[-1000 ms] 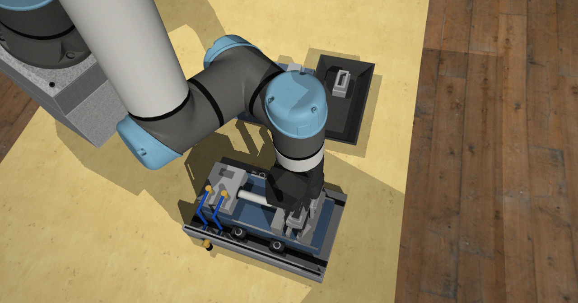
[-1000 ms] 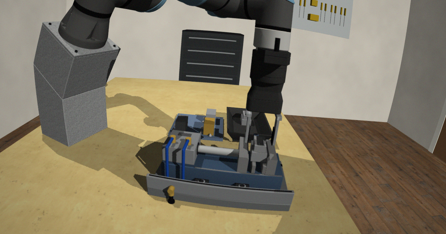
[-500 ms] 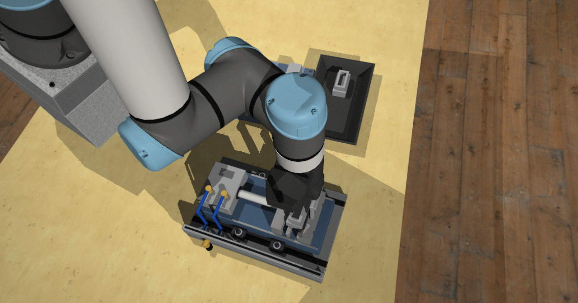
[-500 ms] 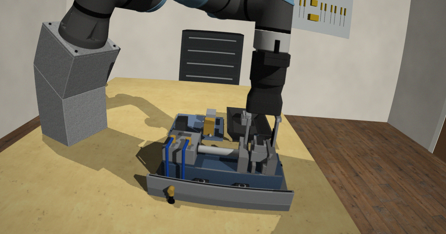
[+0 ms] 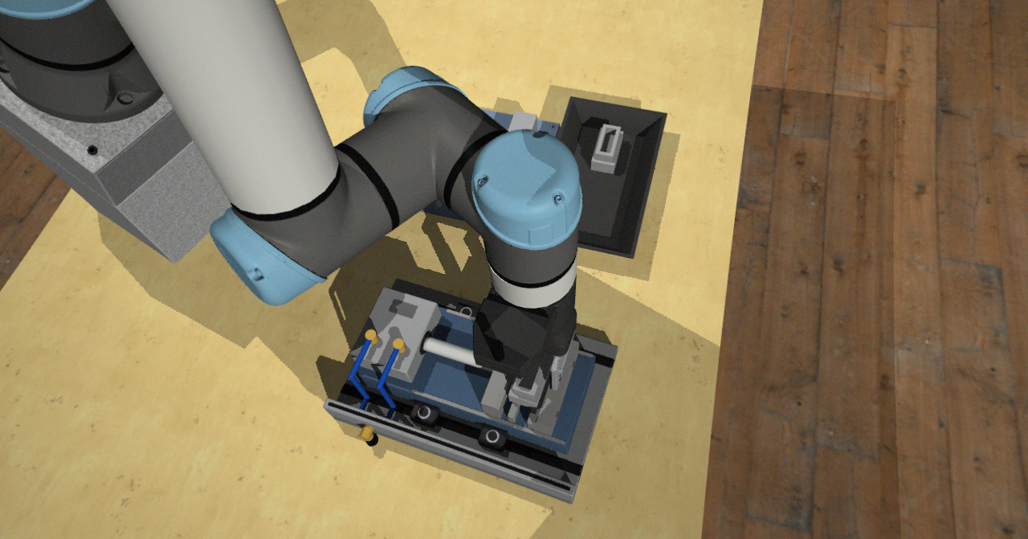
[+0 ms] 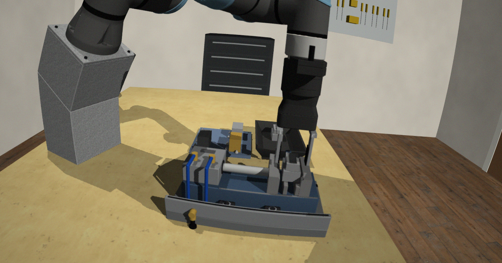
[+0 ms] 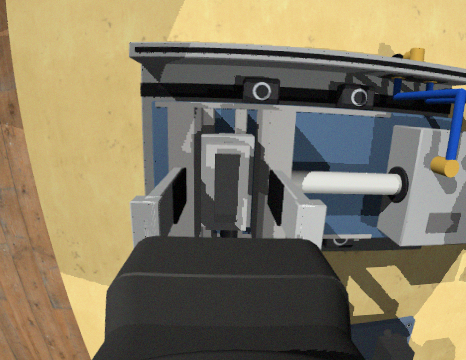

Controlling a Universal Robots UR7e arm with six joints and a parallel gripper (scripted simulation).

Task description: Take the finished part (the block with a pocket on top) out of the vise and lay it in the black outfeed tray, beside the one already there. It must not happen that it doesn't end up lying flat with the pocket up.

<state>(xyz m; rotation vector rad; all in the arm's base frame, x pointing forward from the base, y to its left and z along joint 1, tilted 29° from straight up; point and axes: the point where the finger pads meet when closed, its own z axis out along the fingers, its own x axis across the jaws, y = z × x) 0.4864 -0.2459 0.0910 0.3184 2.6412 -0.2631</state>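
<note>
Gripper [image 7: 227, 203] hangs over the vise [image 7: 420, 200], fingers wide apart and holding nothing. Finished part [image 7: 225, 170] sits between the fingers.

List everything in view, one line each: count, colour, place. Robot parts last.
Finished part: one, grey, in the vise.
Vise: one, grey and blue, front of table.
Outfeed tray: one, black, behind the vise.
Pocketed block: one, grey, in the tray.
Hoses: two, blue, on the vise's left.
Drawer cabinet: one, dark, back wall.
Pedestal: one, grey, table's left.
Gripper: one, jaws open, straddling the part.
</note>
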